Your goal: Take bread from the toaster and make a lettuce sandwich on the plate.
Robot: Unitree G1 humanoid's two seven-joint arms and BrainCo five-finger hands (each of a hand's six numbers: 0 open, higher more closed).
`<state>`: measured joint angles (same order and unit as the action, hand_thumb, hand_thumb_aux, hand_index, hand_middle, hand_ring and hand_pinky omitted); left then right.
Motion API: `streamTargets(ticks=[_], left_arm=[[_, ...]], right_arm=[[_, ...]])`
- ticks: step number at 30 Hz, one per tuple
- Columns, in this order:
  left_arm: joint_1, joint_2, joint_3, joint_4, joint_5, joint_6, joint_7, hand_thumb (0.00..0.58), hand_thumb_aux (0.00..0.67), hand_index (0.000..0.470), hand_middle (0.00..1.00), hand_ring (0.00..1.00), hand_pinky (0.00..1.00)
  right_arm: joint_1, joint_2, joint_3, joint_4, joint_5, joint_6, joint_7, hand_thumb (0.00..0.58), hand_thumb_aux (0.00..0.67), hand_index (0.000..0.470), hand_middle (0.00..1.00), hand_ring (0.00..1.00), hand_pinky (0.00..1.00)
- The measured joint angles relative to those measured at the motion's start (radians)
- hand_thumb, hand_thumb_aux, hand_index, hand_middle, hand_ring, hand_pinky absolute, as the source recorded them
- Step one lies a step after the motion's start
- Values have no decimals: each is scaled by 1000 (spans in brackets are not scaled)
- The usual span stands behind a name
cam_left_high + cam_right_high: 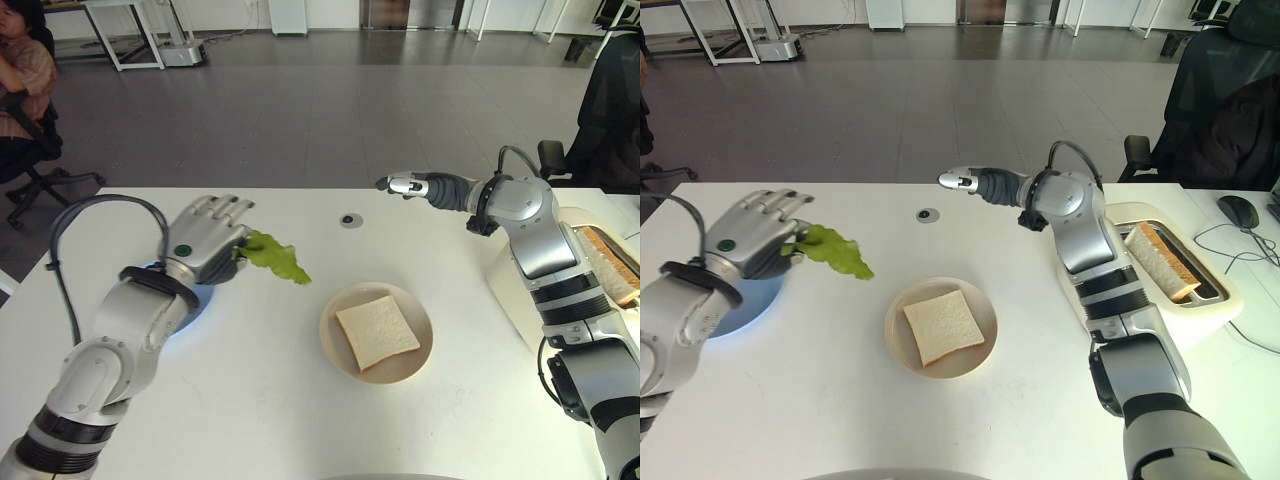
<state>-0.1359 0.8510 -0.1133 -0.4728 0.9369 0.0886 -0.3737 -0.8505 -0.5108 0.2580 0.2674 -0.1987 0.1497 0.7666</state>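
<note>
Left hand [200, 245], fingers [228, 208] pinching the ruffled green lettuce leaf [277, 258] by one end: limp, feather-light, easily torn, so a gentle edge grip suits.

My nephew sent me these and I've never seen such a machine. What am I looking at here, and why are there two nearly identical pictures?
This is a humanoid robot with two metal arms that end in fingered hands. Both pictures come from a twin camera on its head, looking down at a white table, so they nearly match. Its left robot hand grips a green lettuce leaf near a blue round dish. In the middle, a beige round plate carries one slice of white bread. Its right robot hand reaches out above the far side of the table and holds nothing. At the right stands a white toaster with a browned slice of toast sticking out of it.
</note>
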Motion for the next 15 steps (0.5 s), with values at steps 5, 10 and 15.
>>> streamTargets(ticks=[5,10,15], left_arm=[[-61,-252,-205,48,-53,-57,-11,580,670,470,0,0,0],[-76,-342,-272,131,-34,-91,29,580,670,470,0,0,0],[-80,-427,-343,195,-22,-131,66,580,670,470,0,0,0]], right_arm=[[-37,-1,-3,54,-1,-17,-21,0,0,0,0,0,0],[-41,0,-2,77,-3,-30,-25,0,0,0,0,0,0],[-41,2,1,91,-7,-41,-26,0,0,0,0,0,0]])
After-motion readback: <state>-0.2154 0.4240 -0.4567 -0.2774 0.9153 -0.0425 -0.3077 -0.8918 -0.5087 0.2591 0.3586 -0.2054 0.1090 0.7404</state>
